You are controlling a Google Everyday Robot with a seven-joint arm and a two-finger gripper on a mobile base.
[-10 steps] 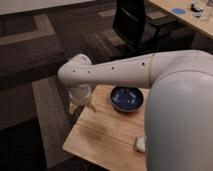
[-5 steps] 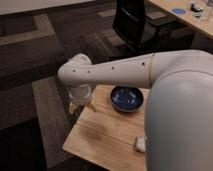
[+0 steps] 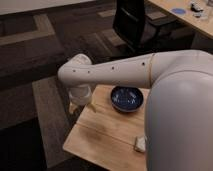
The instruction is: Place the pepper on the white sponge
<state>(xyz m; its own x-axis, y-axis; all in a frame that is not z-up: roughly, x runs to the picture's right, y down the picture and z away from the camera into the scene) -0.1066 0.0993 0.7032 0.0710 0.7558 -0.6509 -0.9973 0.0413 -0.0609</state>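
My gripper (image 3: 79, 101) hangs below the white arm's wrist, over the far left corner of the wooden table (image 3: 102, 132). A small white sponge (image 3: 140, 144) lies near the table's front right, partly hidden behind my arm's bulky body. No pepper shows clearly; the small yellowish bits under the wrist are the gripper's own fingers. The gripper is well to the left of the sponge, and farther from me.
A dark blue bowl (image 3: 126, 98) stands on the table to the right of the gripper. A black office chair (image 3: 132, 22) is behind the table. A desk (image 3: 187, 17) with a blue disc is at the top right. Patterned carpet surrounds the table.
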